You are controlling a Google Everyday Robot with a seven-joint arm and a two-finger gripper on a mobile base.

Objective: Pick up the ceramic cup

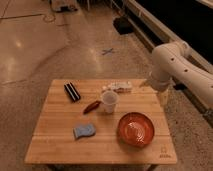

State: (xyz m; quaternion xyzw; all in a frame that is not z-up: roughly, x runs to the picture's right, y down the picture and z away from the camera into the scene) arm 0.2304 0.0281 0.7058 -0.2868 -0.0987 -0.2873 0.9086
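Nearest, an orange bowl (135, 129) sits front right on the table (55, 145), with a blue sponge (84, 131) to its left. Behind them the cup (109, 101) stands upright mid-table, a red object (91, 106) just beside it. Farther right, the gripper (162, 93) hangs at the table's edge, apart from the cup. It is open.

I am seeing the claw (162, 95) hanging at the right edge of a wooden table (55, 135). Beyond the claw and to its left, a speckled polished floor (35, 45) is catching soft patches of light. A blue tape cross (107, 51) is lying on the floor past the table. A dark wall (170, 20) with a pale ledge is running behind the claw.
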